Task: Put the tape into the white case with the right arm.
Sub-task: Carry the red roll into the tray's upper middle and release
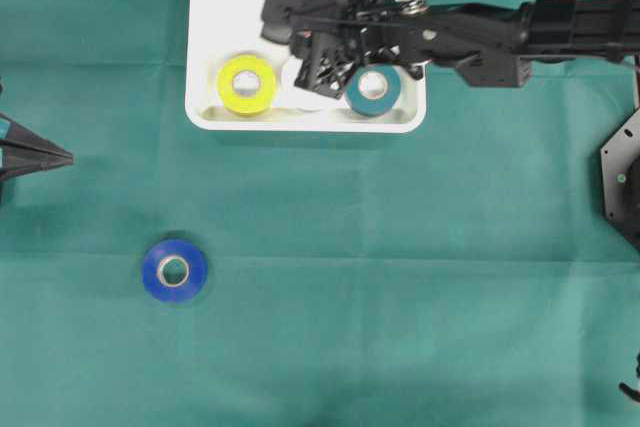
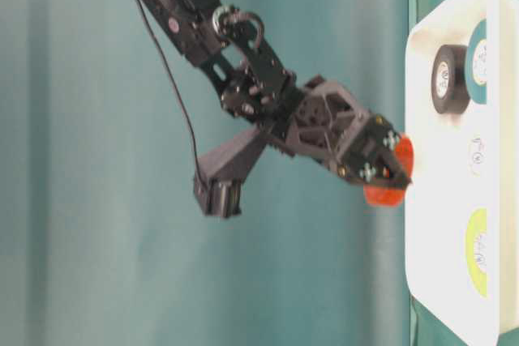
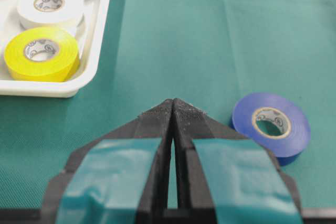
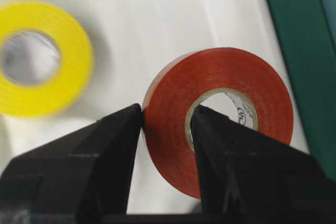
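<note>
The right gripper (image 4: 167,124) pinches the red tape (image 4: 218,116) over the white case (image 1: 205,7), beside the yellow roll (image 1: 247,84), white roll (image 3: 50,5) and teal roll (image 1: 374,90). The left gripper (image 3: 173,107) has its fingers pressed together near the blue roll (image 1: 174,270).

Four tape rolls (image 1: 247,84) are lying in the case (image 1: 210,7), one roll (image 4: 220,108) is hanging above it in the right gripper (image 4: 165,124), another roll (image 1: 174,270) is lying on the cloth (image 1: 420,297) well apart.

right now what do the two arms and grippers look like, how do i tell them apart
The right arm is all black and jointed, with thin exposed black cables and a lattice-framed wrist. The right gripper has two plain black pointed fingers. The left gripper is also black and pointed, with cyan tape bands.
</note>
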